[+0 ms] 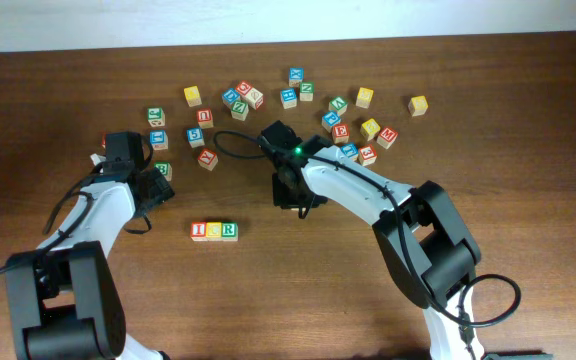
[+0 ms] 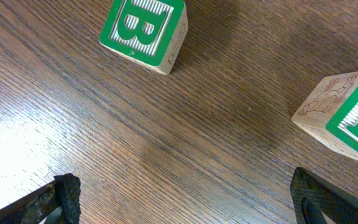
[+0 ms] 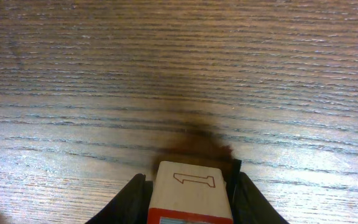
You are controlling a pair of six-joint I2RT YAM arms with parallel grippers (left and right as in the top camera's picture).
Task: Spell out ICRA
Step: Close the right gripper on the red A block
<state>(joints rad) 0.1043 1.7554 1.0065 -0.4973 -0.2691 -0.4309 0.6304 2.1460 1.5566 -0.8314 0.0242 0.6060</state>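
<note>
Three cubes stand in a row at the table's middle: red I (image 1: 199, 231), a yellow-faced block (image 1: 214, 231) and green R (image 1: 229, 230). To the right of the row, my right gripper (image 1: 296, 198) points down at the table. In the right wrist view its fingers (image 3: 135, 199) hug a wooden cube (image 3: 190, 190) with a red-edged face and an outlined 1 on its side. The cube's letter does not show, and the overhead view hides the cube. My left gripper (image 2: 188, 199) is wide open over bare wood, left of the row (image 1: 156, 186).
A green B cube (image 2: 143, 28) and another green-edged cube (image 2: 347, 121) lie just ahead of the left fingers. Several loose alphabet cubes are scattered along the far side (image 1: 243, 98), with a cluster at the right (image 1: 353, 130). A lone yellow cube (image 1: 418, 105) lies farthest right.
</note>
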